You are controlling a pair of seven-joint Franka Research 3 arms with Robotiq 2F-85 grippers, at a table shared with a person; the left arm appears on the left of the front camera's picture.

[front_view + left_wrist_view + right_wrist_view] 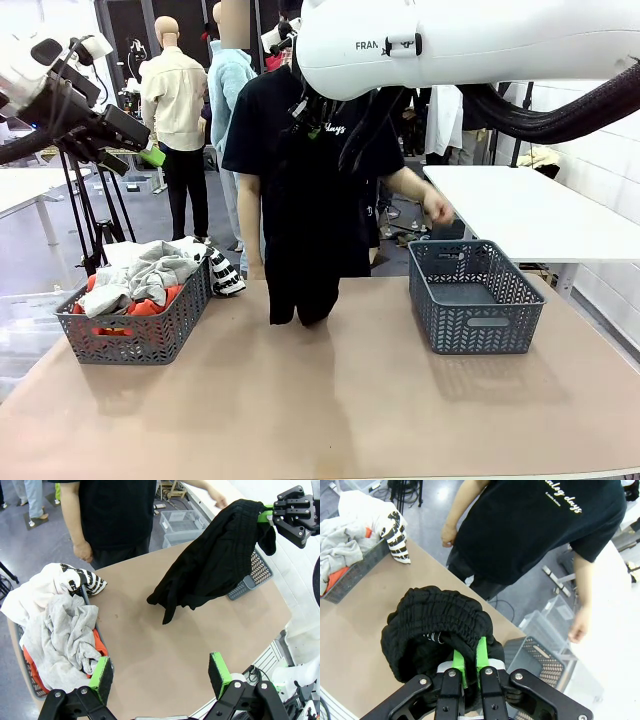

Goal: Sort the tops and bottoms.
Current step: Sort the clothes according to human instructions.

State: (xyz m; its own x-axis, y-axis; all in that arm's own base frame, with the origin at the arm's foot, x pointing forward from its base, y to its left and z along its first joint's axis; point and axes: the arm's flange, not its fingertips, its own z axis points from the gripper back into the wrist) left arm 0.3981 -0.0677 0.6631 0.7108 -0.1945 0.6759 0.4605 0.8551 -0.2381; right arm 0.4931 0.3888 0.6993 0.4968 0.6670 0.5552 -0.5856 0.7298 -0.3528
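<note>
My left gripper (160, 675) hangs with jaws wide apart above the brown table (165, 645). At ten o'clock the tops (60, 625) fill a grey basket (30, 685). At two o'clock my right gripper (270, 514) pinches the black bottoms (210, 570) aloft.

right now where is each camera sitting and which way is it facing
Front view: fixed on the robot's side, facing the person across the table; both arms show.
Left wrist view: high up, looking down past the open left gripper at the tops.
Right wrist view: looking down along the right gripper, shut on the black bottoms.
All views share the bottoms and the person.
</note>
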